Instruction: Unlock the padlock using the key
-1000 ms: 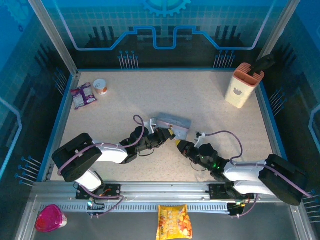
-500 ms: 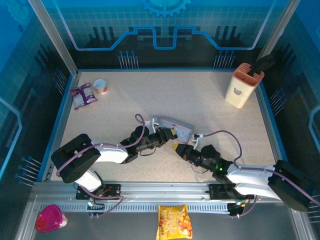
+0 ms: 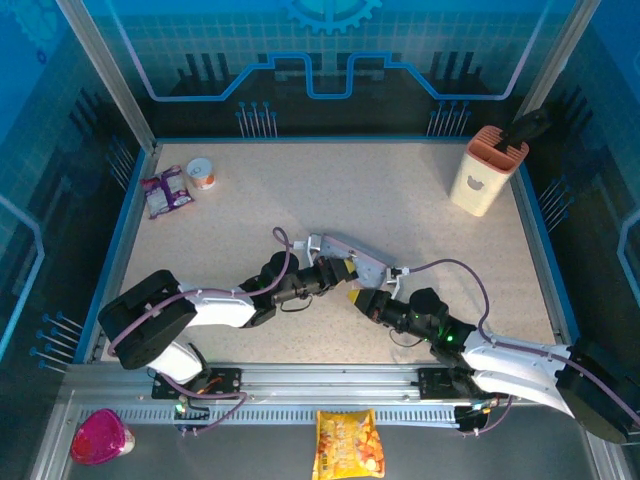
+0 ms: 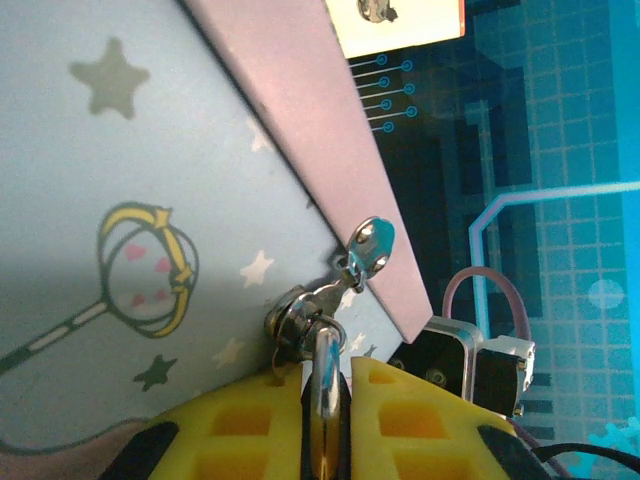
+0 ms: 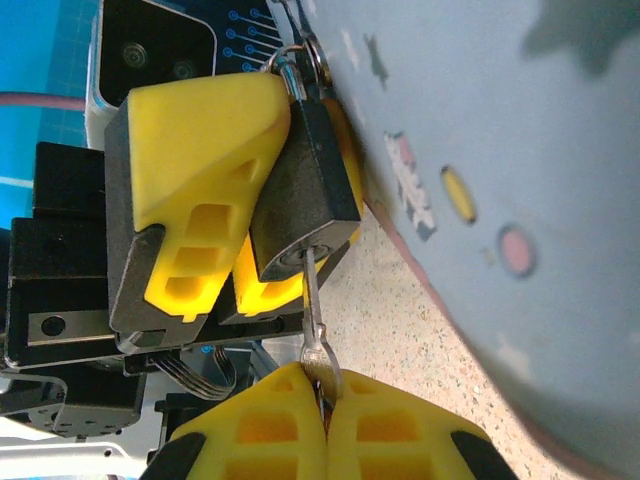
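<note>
Grips the padlock [image 5: 305, 185] tight in the left hand [image 4: 325, 410], keyhole [image 5: 300, 258] facing the right hand [image 5: 325, 420]. Pinches the key [image 5: 312, 310] by its round head between the right hand's fingers, long side pointing straight out from them, tip in the keyhole.

At the bottom centre the left tool [image 4: 326, 400] pinches the padlock [image 4: 322, 362], its shackle looped through the starry tin's [image 4: 150, 150] clasp [image 4: 370, 245].

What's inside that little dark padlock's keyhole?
The key has its slim blade pushed into the keyhole at the padlock end, and the right gripper pinches the key's head. How far the blade reaches inside is hidden by the lock's body.
</note>
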You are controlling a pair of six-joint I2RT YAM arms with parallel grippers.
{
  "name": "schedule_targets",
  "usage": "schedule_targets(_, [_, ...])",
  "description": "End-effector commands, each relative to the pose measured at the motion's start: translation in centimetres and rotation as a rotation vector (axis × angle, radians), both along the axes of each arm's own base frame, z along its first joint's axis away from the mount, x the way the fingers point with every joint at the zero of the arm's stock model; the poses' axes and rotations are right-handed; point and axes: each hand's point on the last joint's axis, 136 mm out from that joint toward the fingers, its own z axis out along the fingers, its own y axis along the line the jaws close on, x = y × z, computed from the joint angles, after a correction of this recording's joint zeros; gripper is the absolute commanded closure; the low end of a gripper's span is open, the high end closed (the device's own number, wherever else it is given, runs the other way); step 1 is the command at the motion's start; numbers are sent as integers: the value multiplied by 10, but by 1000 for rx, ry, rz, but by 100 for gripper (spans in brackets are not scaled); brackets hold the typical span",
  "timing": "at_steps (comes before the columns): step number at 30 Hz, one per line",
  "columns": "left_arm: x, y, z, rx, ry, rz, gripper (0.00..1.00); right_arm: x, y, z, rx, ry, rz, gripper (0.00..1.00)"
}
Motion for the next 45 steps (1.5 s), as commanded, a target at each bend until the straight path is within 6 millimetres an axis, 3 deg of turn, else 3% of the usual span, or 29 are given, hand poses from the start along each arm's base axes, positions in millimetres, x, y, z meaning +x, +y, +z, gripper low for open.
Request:
schedule_targets(1, [-63,-31,46,-86,-110,-303,100,24,-13,19,24,-66,-112,100])
schedule_targets(17, [-88,-19,7,40,-60,-342,100,29,1,16,41,-47,-85,100])
schedule_targets(25, [-102,-13,-10,61,-44,-361,100,28,-2,8,34,-32,-99,100])
schedule_targets(45, [-114,-11,-48,149,1,-382,100,28,-5,15,35,-61,-109,100])
